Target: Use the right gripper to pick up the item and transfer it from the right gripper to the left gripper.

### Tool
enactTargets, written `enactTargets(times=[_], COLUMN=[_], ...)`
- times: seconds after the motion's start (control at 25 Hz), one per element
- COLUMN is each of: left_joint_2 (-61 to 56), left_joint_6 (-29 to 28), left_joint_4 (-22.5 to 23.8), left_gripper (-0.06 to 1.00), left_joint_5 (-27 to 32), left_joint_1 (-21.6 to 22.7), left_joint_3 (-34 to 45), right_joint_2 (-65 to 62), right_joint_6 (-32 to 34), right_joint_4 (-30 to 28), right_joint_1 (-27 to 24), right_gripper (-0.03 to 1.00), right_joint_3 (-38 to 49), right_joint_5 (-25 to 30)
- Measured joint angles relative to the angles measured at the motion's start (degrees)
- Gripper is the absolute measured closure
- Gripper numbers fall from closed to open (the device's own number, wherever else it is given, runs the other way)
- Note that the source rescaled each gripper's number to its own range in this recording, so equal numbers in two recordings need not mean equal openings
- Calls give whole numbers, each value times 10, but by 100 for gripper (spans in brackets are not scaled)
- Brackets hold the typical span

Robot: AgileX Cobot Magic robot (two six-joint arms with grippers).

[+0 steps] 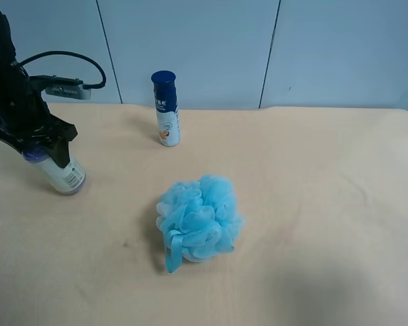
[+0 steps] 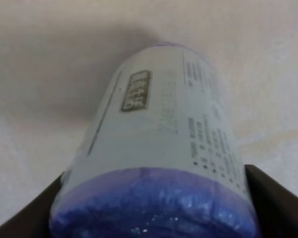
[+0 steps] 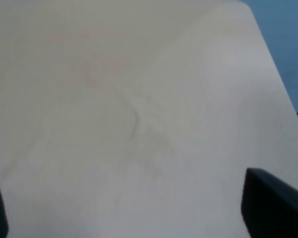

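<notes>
The item (image 1: 60, 171), a stout white container with a purple-blue lid, hangs tilted in my left gripper (image 1: 38, 145) at the exterior high view's left, its base at or just above the table. In the left wrist view the item (image 2: 164, 134) fills the space between the gripper's (image 2: 156, 210) black fingers (image 2: 280, 203), which close on its lid end. My right gripper (image 3: 134, 218) is open and empty over bare table, and only its fingertips (image 3: 270, 208) show in the right wrist view. The right arm is out of the exterior high view.
A tall slim bottle with a dark-blue cap (image 1: 165, 109) stands at the back of the beige table (image 1: 313, 204). A fluffy light-blue bath sponge (image 1: 199, 219) lies near the middle. A blue-grey wall runs behind the table.
</notes>
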Motion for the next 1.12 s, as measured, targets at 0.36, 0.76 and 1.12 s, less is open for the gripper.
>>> enactTargets(times=[0.36,0.76,1.12], left_joint_2=[20,26,24], left_joint_6=[-8,-11,-15], left_joint_4=[17,33,32], left_gripper=[94,94,29], left_joint_5=[-2,-1,-2], left_joint_1=[-35,-35,-35], left_joint_3=[0,0,-2], right_joint_2=[0,0,0], right_joint_6=[0,0,0], right_joint_4=[0,0,0], right_joint_1=[0,0,0], right_gripper=[19,19,19], right_joint_3=[0,0,0], right_joint_5=[0,0,0])
